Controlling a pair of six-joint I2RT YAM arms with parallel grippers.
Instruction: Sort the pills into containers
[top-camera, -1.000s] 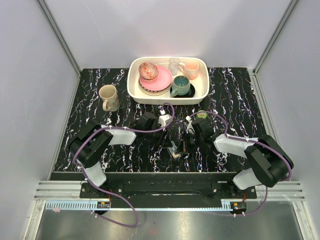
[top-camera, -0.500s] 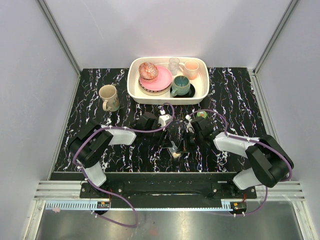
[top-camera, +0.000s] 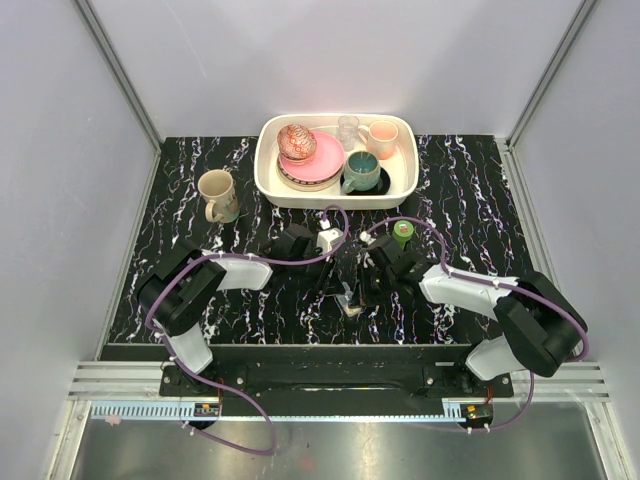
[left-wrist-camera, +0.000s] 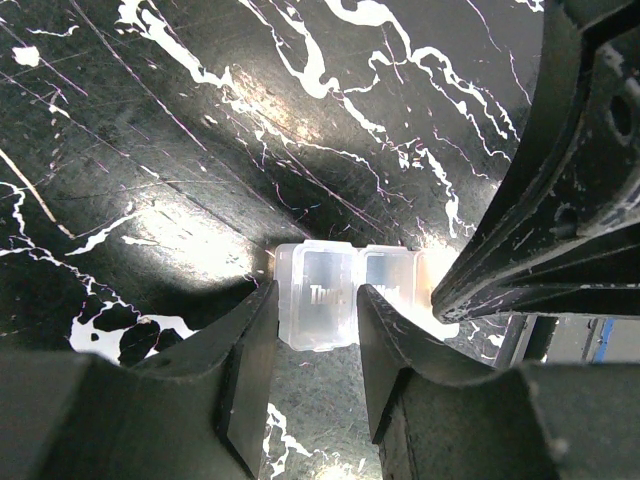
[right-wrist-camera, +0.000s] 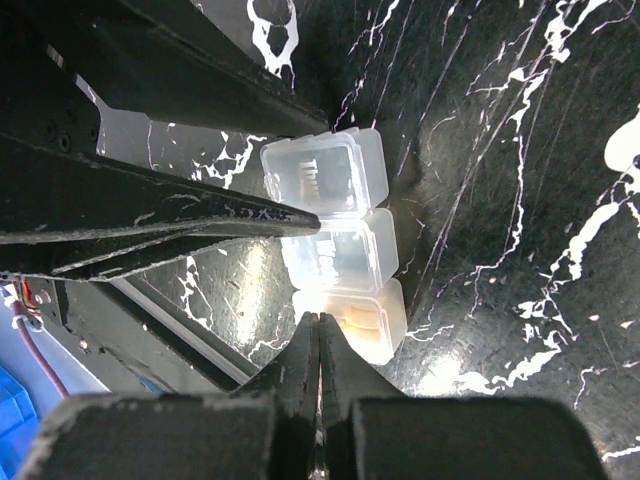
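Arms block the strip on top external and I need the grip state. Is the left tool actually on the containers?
Observer: Yes. The left wrist view shows the left tool closed across one end compartment of the containers, the one with "Thu" printed on its lid.
Operator: And the right tool?
Observer: The right tool is shut, with its tip at the edge of the opposite end compartment. Yellowish pills show through that one.

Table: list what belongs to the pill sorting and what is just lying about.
Job: containers, pills, left gripper, right gripper.

Lying about: green bottle, beige mug, tray holding plate, bowl, teal mug, pink cup, glass.
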